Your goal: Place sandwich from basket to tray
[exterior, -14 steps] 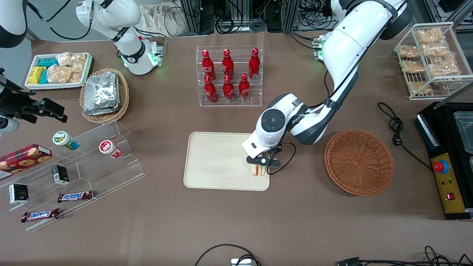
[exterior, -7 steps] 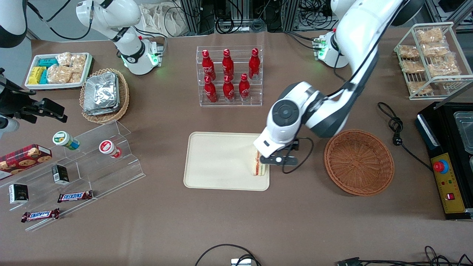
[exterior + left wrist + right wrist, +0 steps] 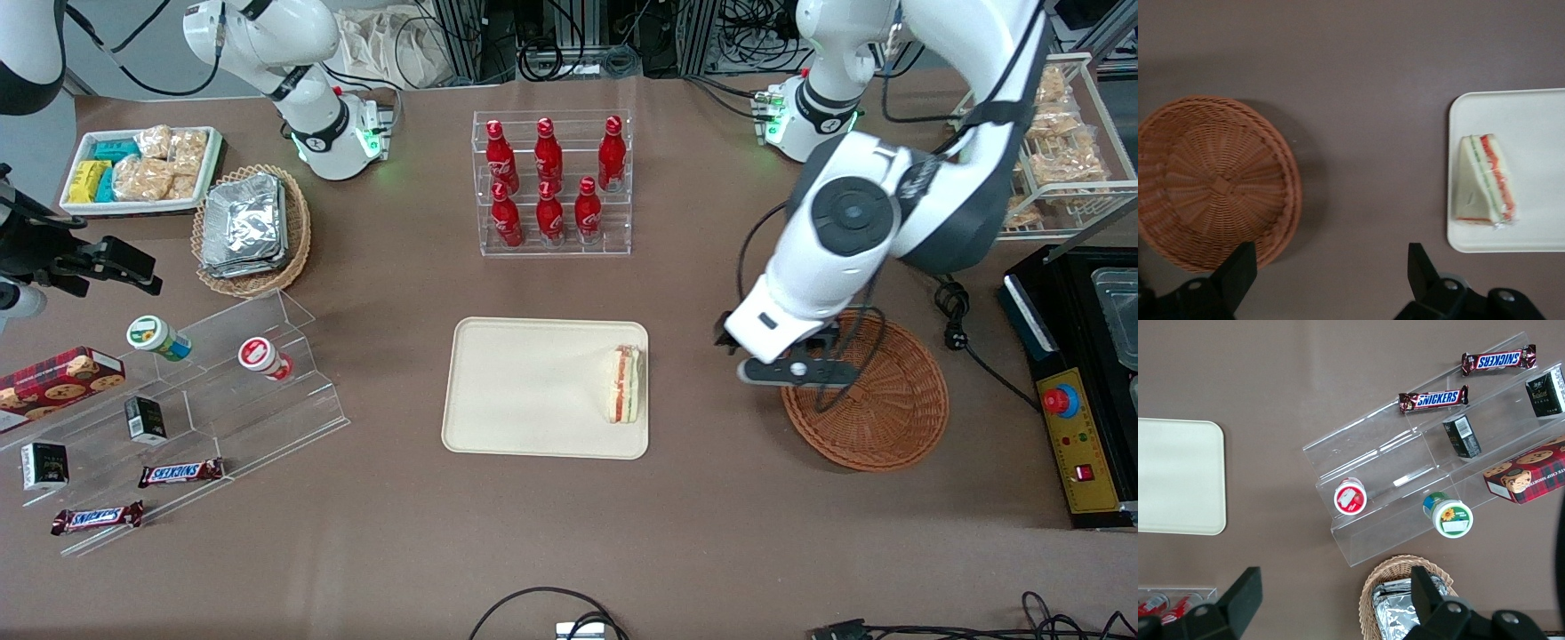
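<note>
The sandwich (image 3: 624, 385) (image 3: 1486, 179), a white triangular wedge with red and green filling, lies on the cream tray (image 3: 524, 391) (image 3: 1538, 127) near the edge that faces the basket. The reddish-brown wicker basket (image 3: 880, 404) (image 3: 1211, 180) holds nothing. My left gripper (image 3: 787, 372) (image 3: 1331, 270) hangs open above the table between tray and basket, over the basket's rim, with nothing between its fingers (image 3: 1238, 267).
A clear rack of red bottles (image 3: 551, 182) stands farther from the front camera than the tray. A black cable (image 3: 956, 307) and a black control box (image 3: 1080, 382) lie beside the basket toward the working arm's end. A clear stepped snack display (image 3: 204, 391) sits toward the parked arm's end.
My gripper let go of the sandwich on the tray, rose, and swung away toward the basket. The sandwich stays where it was set down.
</note>
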`<state>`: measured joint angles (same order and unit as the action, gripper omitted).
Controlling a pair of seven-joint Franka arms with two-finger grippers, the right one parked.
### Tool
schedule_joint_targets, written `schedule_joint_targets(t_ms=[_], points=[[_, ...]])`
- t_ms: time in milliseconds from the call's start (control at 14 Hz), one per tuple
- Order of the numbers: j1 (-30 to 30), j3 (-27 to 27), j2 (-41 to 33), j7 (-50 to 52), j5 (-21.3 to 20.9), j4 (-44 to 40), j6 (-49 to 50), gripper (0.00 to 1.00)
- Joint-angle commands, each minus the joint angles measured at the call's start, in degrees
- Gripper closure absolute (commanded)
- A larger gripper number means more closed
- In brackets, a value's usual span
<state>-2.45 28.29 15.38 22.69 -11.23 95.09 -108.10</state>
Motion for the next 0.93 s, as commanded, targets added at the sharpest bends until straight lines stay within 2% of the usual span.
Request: schedule_joint_targets(t_ms=[0, 71, 214, 357, 857], points=[[-4.3, 0.2, -8.2, -7.4, 5.1, 4.6, 2.3, 0.0], [-4.2, -2.6, -10.2, -9.8, 6.2, 4.2, 4.1, 0.0], [-2.6, -9.6, -14.6, -15.7, 11.4, 4.3, 6.2, 0.0], [-2.4, -13.7, -16.8, -19.6, 12.7, 4.3, 7.9, 0.0], [-2.4, -15.3, -16.0, -19.9, 11.8, 2.9, 9.6, 0.0]])
